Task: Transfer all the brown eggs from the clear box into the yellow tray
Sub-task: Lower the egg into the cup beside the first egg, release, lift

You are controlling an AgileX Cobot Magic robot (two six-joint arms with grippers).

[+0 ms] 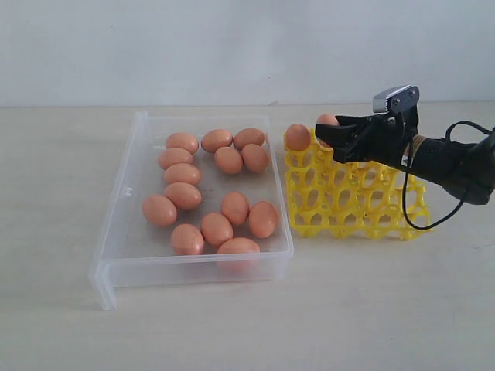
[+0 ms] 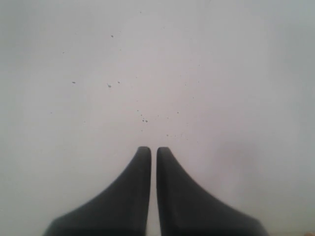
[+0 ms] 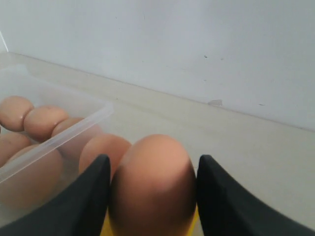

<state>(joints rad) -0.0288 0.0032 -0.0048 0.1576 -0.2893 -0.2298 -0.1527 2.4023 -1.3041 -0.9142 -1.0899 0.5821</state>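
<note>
Several brown eggs [image 1: 216, 228] lie in the clear box [image 1: 116, 224] on the left. To its right stands the yellow tray [image 1: 356, 209], with one egg [image 1: 298, 137] seated in its back left corner cup. My right gripper [image 1: 325, 137] hovers over the tray's back row, shut on another brown egg [image 1: 327, 120]. In the right wrist view that egg [image 3: 152, 187] fills the gap of the gripper [image 3: 152, 158], low over a yellow cup, with the seated egg [image 3: 101, 150] just beyond it. My left gripper [image 2: 153, 149] is shut and empty, and out of the exterior view.
The box wall [image 3: 59, 140] stands close beside the tray's left edge. The pale tabletop [image 1: 247, 325] runs in front of both, and a white wall [image 1: 232, 46] rises behind. The right arm's black cable [image 1: 418, 220] hangs over the tray's right end.
</note>
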